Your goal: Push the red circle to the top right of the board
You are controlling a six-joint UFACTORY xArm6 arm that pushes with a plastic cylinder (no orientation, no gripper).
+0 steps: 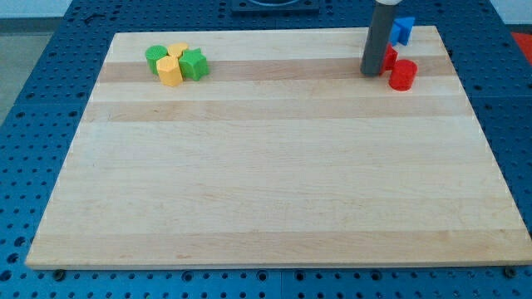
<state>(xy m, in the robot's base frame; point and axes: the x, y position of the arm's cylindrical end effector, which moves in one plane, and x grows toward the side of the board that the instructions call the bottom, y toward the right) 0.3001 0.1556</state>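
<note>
My tip (371, 73) rested on the pale wooden bench (266, 183), just left of the smooth red plastic circle (403, 74), with a second red block (390, 56), partly hidden, touching the rod. There was no gripper, only the plain dark rod. The red circle already sat near the bench's top right corner, below a blue block (404, 29). A short, gentle nudge up and right seemed best, avoiding the blue block. Far left of the circle clustered matte green (194, 64) and yellow blocks (169, 71).

Bright and evenly lit from above; sharp focus throughout, only soft short shadows, faint glare on the table (274, 183).
</note>
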